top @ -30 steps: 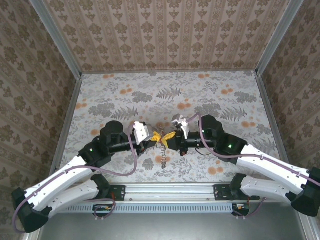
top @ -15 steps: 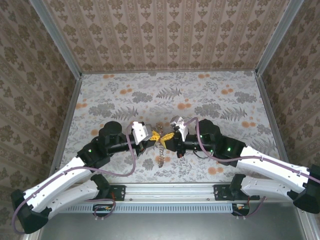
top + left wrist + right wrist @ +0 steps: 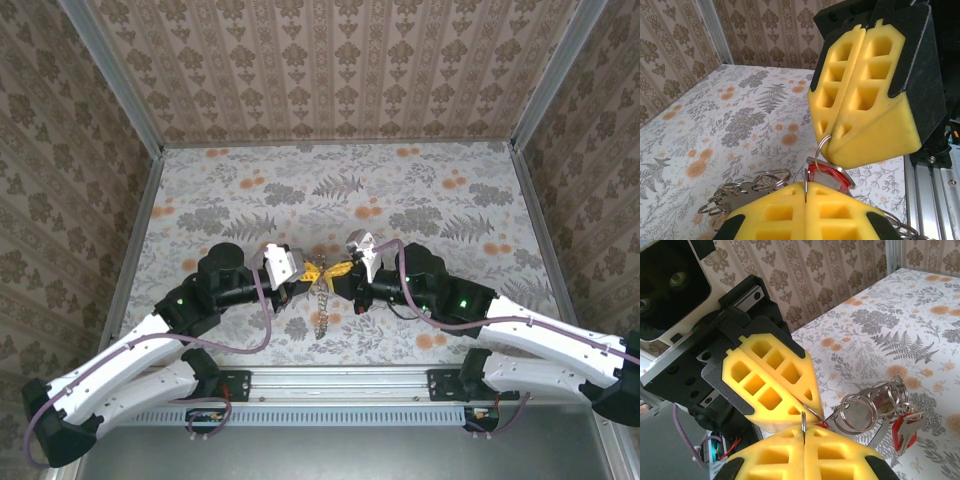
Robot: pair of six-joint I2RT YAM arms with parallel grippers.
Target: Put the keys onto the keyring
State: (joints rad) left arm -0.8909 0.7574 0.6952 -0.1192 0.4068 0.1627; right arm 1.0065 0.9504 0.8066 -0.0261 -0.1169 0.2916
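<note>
Plainly, the left gripper was clamped tight on a thin wire keyring, and the right gripper, tip to tip with it, pinched another ring. A red key hung beside their tips. A bunch of rings hung just beside them over the floral table.

Damask-papered walls enclose a floral tabletop
</note>
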